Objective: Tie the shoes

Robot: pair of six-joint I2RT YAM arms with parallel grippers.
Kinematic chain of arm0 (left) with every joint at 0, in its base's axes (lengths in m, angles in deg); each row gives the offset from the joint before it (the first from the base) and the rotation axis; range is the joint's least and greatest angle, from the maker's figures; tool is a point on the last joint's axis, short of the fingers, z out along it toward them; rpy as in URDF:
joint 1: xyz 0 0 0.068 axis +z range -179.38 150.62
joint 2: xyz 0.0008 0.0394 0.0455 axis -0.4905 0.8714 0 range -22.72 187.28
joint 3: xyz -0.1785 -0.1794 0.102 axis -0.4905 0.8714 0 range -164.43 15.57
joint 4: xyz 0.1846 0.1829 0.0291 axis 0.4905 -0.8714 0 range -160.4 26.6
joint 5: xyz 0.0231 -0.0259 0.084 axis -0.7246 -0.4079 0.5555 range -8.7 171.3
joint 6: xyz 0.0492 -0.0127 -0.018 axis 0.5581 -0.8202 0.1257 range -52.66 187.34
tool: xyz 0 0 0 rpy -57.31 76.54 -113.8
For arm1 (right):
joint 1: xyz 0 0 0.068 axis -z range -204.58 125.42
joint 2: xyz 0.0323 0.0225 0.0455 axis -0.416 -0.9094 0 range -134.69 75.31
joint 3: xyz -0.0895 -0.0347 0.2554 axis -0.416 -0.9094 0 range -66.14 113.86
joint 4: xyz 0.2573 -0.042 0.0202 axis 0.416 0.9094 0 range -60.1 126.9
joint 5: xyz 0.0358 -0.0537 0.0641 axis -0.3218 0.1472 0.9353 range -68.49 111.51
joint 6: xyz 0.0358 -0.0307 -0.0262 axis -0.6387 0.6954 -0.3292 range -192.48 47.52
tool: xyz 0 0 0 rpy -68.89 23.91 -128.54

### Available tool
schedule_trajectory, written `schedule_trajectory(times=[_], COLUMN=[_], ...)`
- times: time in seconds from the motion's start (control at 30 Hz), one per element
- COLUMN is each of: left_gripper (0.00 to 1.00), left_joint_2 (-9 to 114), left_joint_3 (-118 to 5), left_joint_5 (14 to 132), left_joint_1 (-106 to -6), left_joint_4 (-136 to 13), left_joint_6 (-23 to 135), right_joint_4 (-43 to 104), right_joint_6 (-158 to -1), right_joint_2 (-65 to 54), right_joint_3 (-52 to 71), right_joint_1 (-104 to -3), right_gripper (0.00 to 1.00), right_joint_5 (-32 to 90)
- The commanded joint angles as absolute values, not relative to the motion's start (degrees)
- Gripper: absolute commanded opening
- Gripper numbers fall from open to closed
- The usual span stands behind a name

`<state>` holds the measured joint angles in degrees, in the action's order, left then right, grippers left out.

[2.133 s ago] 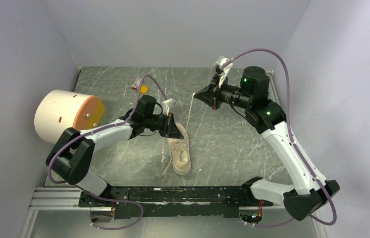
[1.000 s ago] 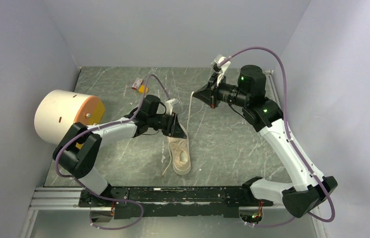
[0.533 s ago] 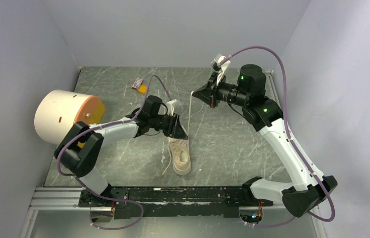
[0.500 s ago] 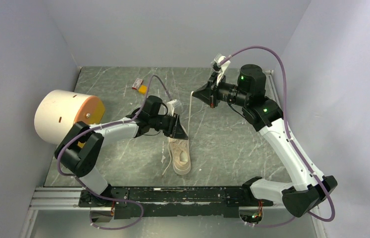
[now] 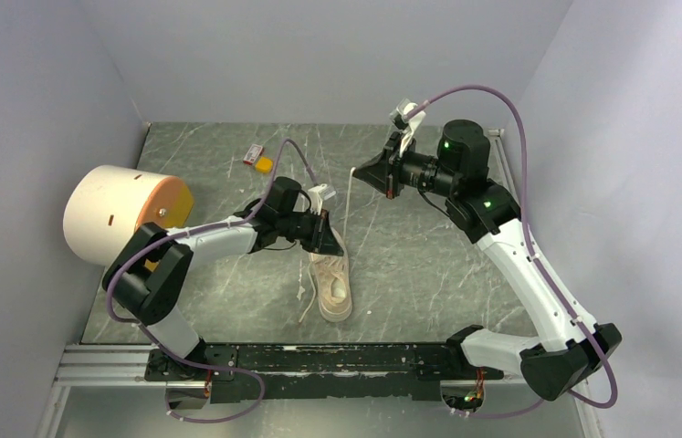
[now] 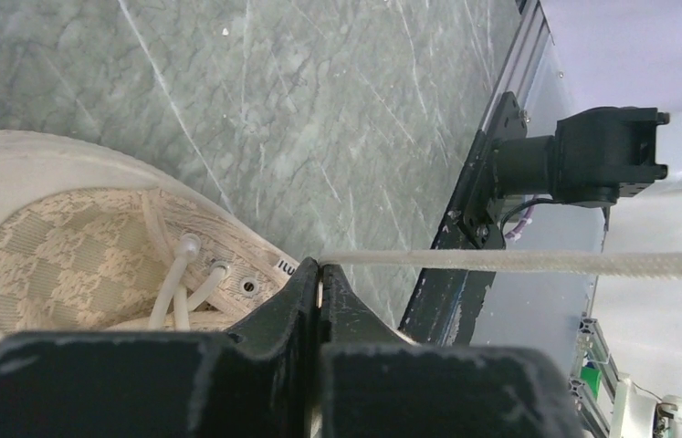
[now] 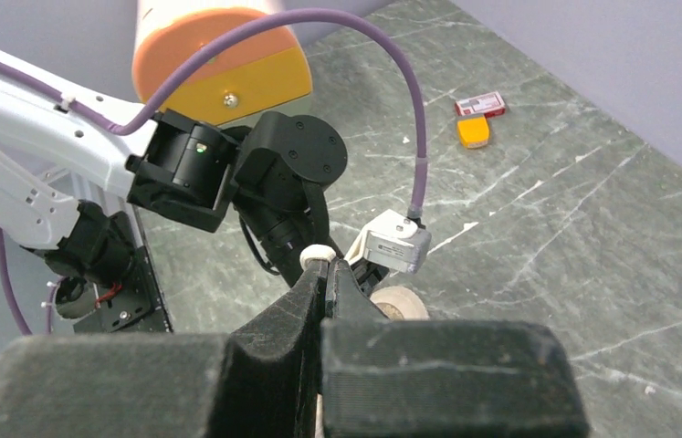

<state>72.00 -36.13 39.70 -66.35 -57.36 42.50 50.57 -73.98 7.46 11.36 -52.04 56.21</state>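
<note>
The bench (image 5: 428, 274) lies below both pairs of fingers. A cylinder (image 5: 122, 214) lies on its side well out to the left of the left fingers (image 5: 324, 239). The shoe (image 5: 333, 285) lies on the bench right under the left fingers, which are clenched on its lace (image 5: 348, 205) just beside the eyelets. From there the lace stretches taut up to the right fingers (image 5: 358, 173), which are clamped on its far end, raised and well apart from the left pair. An orange piece (image 5: 266, 165) and a red tag (image 5: 252, 154) lie beyond the left fingers.
</note>
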Motion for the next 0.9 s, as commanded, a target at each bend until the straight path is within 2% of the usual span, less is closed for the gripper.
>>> schedule_trajectory(times=[0.0,0.13,0.23,0.43,0.67,0.87], left_gripper=[0.05,0.05,0.05,0.05,0.05,0.05], left_joint_2=[69.08,68.31,67.64,65.07,60.71,57.97], left_joint_3=[-37.64,-37.56,-36.74,-33.8,-29.44,-26.27], left_joint_5=[42.37,42.81,42.89,43.52,47.68,51.02], left_joint_1=[-66.73,-66.64,-66.64,-66.64,-66.62,-66.64], left_joint_4=[-59.52,-60.88,-60.14,-56.92,-54.59,-53.09], left_joint_6=[45.18,45.82,45.2,42.2,40.01,38.3], right_joint_4=[49.8,52.75,46.86,36.23,23.72,34.87], right_joint_6=[-76.65,-80.32,-86.68,-99.92,-111.03,-106.99], right_joint_2=[8.09,5.37,3.53,-12.06,-30.28,-41.88], right_joint_3=[10.19,8.45,4.57,3.28,9.28,20.37], right_joint_1=[-51.59,-49.29,-47.13,-46.92,-54.7,-63.59], right_gripper=[0.0,0.0,0.0,0.0,0.0,0.0], right_joint_5=[52.57,47.68,49.24,60.19,66.16,66.22])
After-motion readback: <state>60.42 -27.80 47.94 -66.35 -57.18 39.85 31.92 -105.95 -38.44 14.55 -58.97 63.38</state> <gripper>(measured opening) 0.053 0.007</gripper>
